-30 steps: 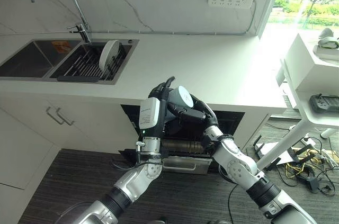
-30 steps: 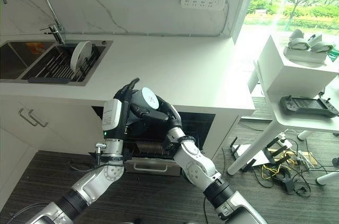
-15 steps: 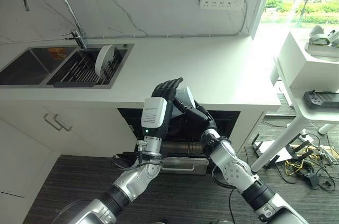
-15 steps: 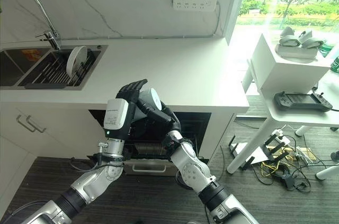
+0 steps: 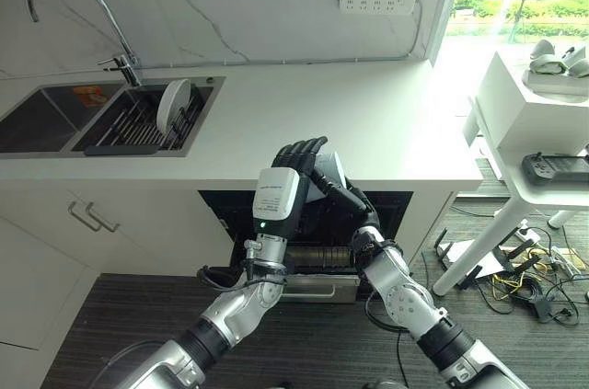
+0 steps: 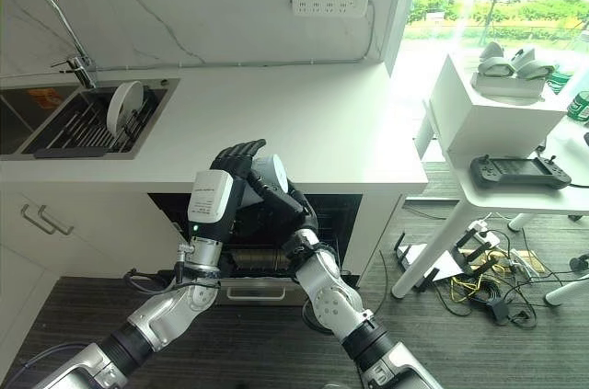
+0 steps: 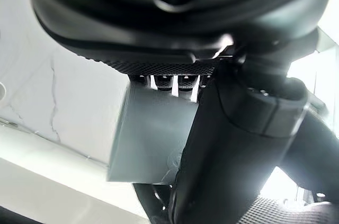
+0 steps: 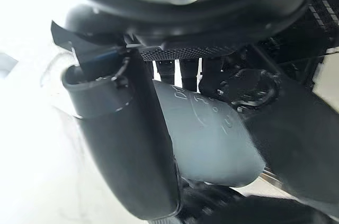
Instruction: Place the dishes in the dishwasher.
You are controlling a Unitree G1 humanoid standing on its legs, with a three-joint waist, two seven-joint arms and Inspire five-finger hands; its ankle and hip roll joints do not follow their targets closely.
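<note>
Left eye view: both my hands, left hand [image 5: 299,155] and right hand [image 5: 337,194], curl round the white cup [image 5: 329,168], above the open dishwasher [image 5: 317,256] at six o'clock. I should lower it slowly, level, onto the rack.

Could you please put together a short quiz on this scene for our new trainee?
1. True or false: the plate lies flat on the floor.
2. Where is the pale cup? A, on the white side table. B, in the right hand, in front of the dishwasher. C, on the floor.
3. Fill in: the dishwasher under the counter is ___ (open or shut).

Key: 1 false, it stands on edge in the sink rack. 2 B. 3 open.
</note>
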